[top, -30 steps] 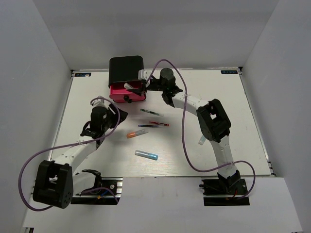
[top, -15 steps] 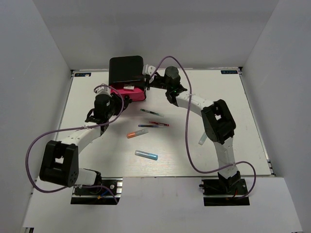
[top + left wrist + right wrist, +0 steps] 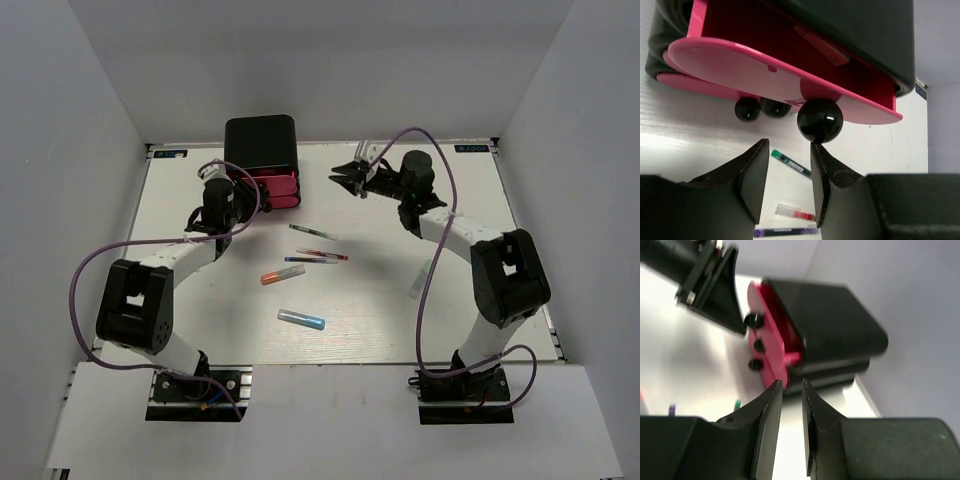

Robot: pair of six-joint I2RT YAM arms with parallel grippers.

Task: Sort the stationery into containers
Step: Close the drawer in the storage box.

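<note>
At the far edge of the white surface (image 3: 450, 220), the left hand (image 3: 788, 150) hovers with its fingers moderately parted and holding nothing, just short of the black knob (image 3: 820, 120) of the top drawer (image 3: 765, 65), which stands slightly out of the glossy black cabinet (image 3: 260, 140). The knob sits not between the fingers but off toward the right-side one. The right hand (image 3: 791, 387), empty with only a slim gap between its fingers, hangs to the right of the cabinet, apart from it. Most of the stationery lies loose mid-surface, well clear of the drawers: a green pen (image 3: 312, 232), a red pen (image 3: 330, 255) and a blue pen (image 3: 300, 260) close together, with an orange marker (image 3: 270, 277) and a blue marker (image 3: 301, 319) nearer the arms. The step in hand looks to be working that drawer by its knob. To do it well, the left hand should probably shift sideways until the knob is centred, then travel straight along the drawer's run. An off-centre push or pull could skew the drawer or slide the small cabinet.
</note>
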